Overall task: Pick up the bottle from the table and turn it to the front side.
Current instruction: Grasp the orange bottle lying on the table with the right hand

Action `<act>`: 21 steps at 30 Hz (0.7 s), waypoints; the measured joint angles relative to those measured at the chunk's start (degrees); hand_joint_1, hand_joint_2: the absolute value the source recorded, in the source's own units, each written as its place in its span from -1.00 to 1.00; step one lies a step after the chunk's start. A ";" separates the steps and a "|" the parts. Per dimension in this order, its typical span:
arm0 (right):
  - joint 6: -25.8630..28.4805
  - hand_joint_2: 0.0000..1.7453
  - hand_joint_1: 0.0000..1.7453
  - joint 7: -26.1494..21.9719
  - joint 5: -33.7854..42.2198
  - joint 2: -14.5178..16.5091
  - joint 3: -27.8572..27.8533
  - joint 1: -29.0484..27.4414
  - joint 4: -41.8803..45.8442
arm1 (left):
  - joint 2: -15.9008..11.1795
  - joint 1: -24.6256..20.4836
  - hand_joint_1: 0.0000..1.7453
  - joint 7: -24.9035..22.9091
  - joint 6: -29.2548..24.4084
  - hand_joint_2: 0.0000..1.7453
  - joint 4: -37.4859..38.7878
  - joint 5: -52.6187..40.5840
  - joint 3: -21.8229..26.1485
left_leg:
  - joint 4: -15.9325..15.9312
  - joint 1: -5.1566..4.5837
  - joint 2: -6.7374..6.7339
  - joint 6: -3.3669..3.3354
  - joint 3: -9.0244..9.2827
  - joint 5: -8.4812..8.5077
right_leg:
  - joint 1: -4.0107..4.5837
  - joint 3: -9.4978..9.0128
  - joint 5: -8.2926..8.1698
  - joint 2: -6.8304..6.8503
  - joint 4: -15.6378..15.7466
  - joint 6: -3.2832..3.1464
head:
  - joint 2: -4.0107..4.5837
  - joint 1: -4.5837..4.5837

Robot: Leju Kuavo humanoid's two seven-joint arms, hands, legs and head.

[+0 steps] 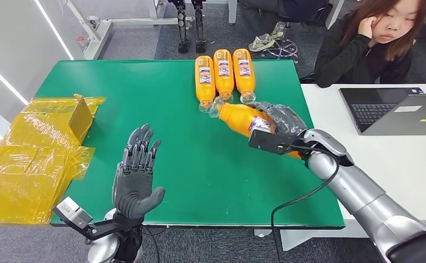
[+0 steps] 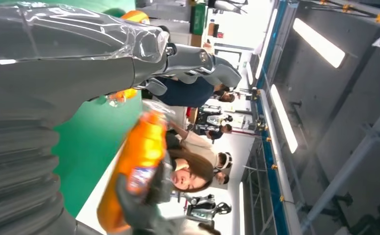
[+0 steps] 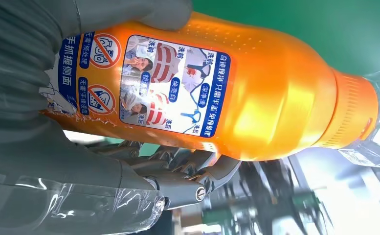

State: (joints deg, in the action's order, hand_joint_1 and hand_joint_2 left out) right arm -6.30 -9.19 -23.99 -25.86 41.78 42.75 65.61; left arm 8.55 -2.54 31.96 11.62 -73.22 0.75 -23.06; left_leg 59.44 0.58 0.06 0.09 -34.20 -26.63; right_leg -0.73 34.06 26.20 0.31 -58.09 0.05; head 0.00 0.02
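Observation:
My right hand (image 1: 280, 121) grips an orange bottle (image 1: 242, 117) with a clear cap, lifted above the green table (image 1: 145, 93) and lying tilted, cap toward the far left. In the right wrist view the bottle (image 3: 217, 93) shows a label with pictures and blue text, with my thumb and fingers (image 3: 192, 176) wrapped around it. The left wrist view catches the same bottle (image 2: 139, 161) held in the dark fingers. My left hand (image 1: 136, 175) stands upright and open over the table's near edge, fingers apart, holding nothing.
Three more orange bottles (image 1: 223, 74) lie side by side at the table's far edge, caps toward me. Yellow plastic bags (image 1: 29, 159) pile up at the left. A person (image 1: 375, 38) sits at a white desk (image 1: 408, 159) with a laptop (image 1: 391, 109) on the right.

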 joint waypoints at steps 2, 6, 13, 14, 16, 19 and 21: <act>0.85 1.00 1.00 -0.73 1.10 -1.96 -2.06 -1.23 3.74 | -0.27 -0.31 -1.00 0.95 -0.16 1.00 0.89 0.40 -0.01 | 0.01 0.00 0.03 -0.01 -0.05 0.00 | 0.00 0.02 0.00 0.03 0.02 0.00 | 0.00 -0.01; 7.36 1.00 1.00 -3.78 0.47 -5.06 -6.99 -7.13 12.25 | -0.58 -1.03 -1.00 1.73 -0.63 1.00 2.29 1.30 -0.08 | 0.00 0.01 0.07 -0.01 -0.10 -0.03 | 0.01 0.04 0.01 0.05 0.06 0.02 | 0.01 -0.01; 20.66 1.00 1.00 -9.36 -8.79 -4.43 -11.58 -24.94 24.11 | -0.58 -4.41 -1.00 2.54 -0.92 1.00 6.45 3.74 -1.94 | -0.05 0.04 0.26 -0.02 -0.18 -0.07 | 0.04 0.06 0.11 0.22 0.05 0.11 | 0.01 0.01; 21.72 1.00 1.00 -9.89 -9.64 -3.92 -11.66 -27.13 25.04 | -0.57 -4.94 -1.00 2.78 -0.91 1.00 7.30 4.13 -2.28 | -0.06 0.04 0.25 -0.02 -0.18 -0.07 | 0.04 0.06 0.11 0.21 0.04 0.11 | 0.01 0.01; 23.13 1.00 1.00 -10.55 -10.97 -2.67 -11.69 -30.95 26.79 | -0.38 -5.74 -1.00 2.93 -0.85 1.00 8.52 4.77 -2.91 | -0.07 0.04 0.20 -0.01 -0.18 -0.07 | 0.04 0.08 0.12 0.17 0.03 0.11 | 0.01 0.00; 23.68 1.00 1.00 -10.29 -13.12 0.17 -11.50 -34.68 28.97 | 0.27 -6.03 -1.00 1.66 -0.56 1.00 9.06 5.39 -3.66 | -0.08 0.04 0.15 -0.01 -0.18 -0.07 | 0.03 0.10 0.12 0.12 0.01 0.10 | 0.00 0.01; 23.42 1.00 1.00 -9.57 -14.37 2.36 -11.18 -35.96 29.93 | 0.73 -5.97 -1.00 0.51 -0.24 1.00 9.00 5.43 -4.00 | -0.08 0.04 0.14 -0.01 -0.18 -0.06 | 0.03 0.11 0.12 0.11 0.01 0.10 | 0.01 0.01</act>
State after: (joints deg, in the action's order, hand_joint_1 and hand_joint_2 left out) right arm 17.12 -18.76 -38.37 -23.50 30.59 6.79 95.54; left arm 9.27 -8.51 32.47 11.38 -64.22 6.18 -27.06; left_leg 59.37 0.62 0.20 0.08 -34.38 -26.69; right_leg -0.70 34.17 26.32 0.42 -58.07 0.14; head 0.01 0.03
